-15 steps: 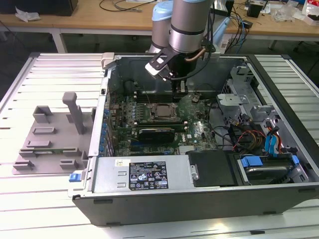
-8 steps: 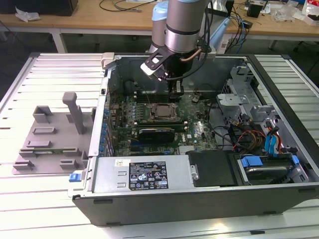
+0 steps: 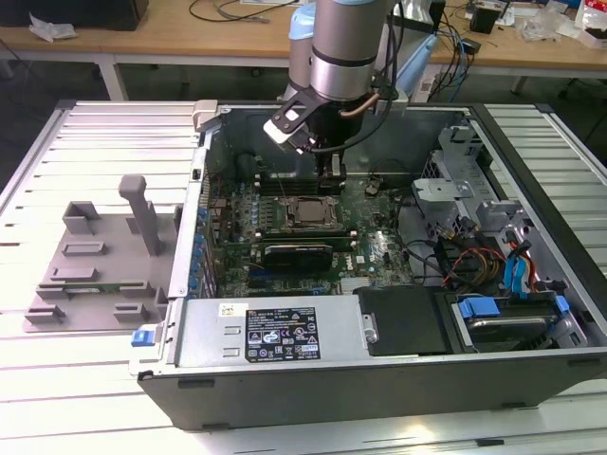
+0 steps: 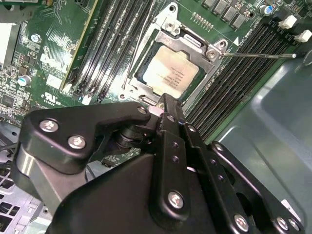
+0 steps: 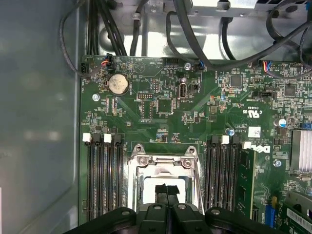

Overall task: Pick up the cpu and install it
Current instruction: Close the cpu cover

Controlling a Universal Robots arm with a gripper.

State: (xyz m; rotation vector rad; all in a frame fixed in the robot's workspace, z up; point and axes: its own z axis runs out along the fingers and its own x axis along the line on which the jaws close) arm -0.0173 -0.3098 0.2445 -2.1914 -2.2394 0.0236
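The cpu (image 4: 168, 73) lies flat in the socket (image 4: 191, 40), seated for installation; the gripper (image 5: 165, 189), tips closed together and empty, hangs just above it.

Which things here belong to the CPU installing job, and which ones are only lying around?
Job: cpu, lying in the socket frame; gripper, over it.
Lying about: grey tray outside the case; coin battery; blue cables.
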